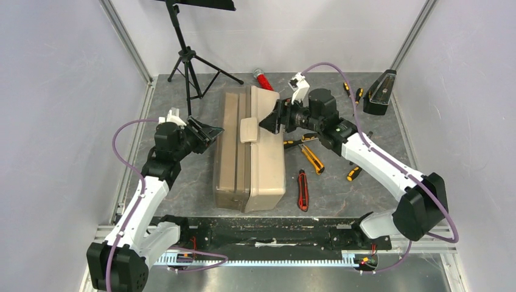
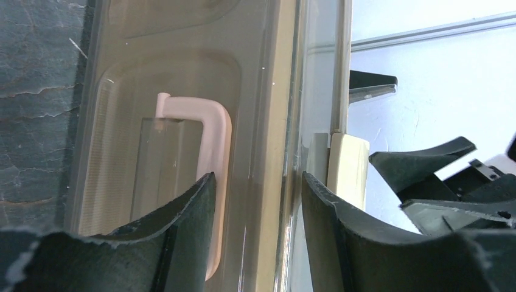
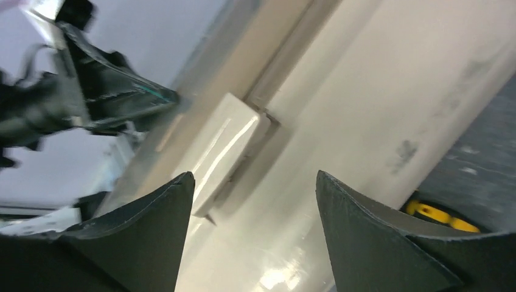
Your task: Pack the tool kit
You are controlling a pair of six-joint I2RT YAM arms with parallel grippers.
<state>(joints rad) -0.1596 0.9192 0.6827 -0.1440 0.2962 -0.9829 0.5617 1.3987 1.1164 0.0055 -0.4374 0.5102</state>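
Tan translucent plastic toolbox (image 1: 249,158) sits between your grippers: the left gripper (image 1: 209,131) closed on its flank, the right gripper (image 1: 272,121) at its lid near the cream handle (image 1: 248,129), with fingers spread, holding nothing (a red utility knife (image 1: 302,190) lies behind the right).

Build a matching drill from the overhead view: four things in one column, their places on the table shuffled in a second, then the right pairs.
Things:
1. toolbox
2. red utility knife
3. black metronome
4. red cylinder

Places:
A. far right corner of the table
B. middle of the table
C. just beyond the toolbox's far end
D. right of the toolbox, toward the near edge

Pairs: 1-B; 2-D; 3-A; 4-C
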